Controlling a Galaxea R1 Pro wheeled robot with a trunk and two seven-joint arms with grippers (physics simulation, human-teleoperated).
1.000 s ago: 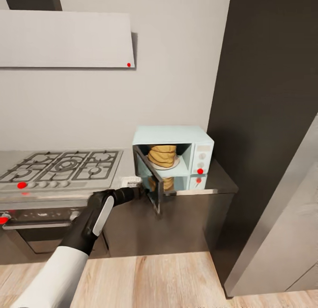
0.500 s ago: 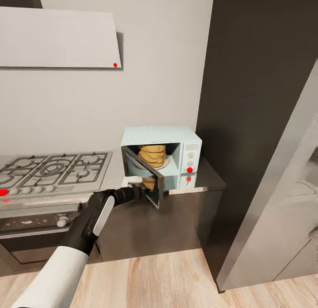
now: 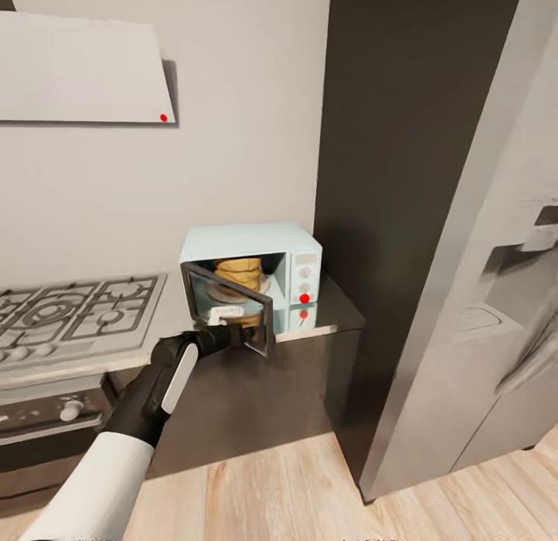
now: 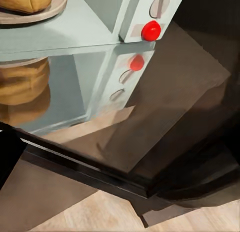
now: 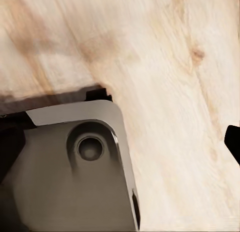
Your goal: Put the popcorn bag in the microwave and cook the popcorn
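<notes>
Since a second ago I am swinging the pale mint-blue microwave (image 3: 252,273)'s glass door (image 3: 232,308) further shut; the tan ridged popcorn bag (image 3: 239,271) sits inside. My left gripper (image 3: 246,338) touches the door, grip unclear. Next: latch, start heating.

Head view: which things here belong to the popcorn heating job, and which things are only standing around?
Belong to the job:
- popcorn bag, inside the microwave
- microwave, door partly open
- countertop under it
- left gripper at the door's edge

Only standing around:
- gas hob
- oven below it
- fridge
- range hood
</notes>
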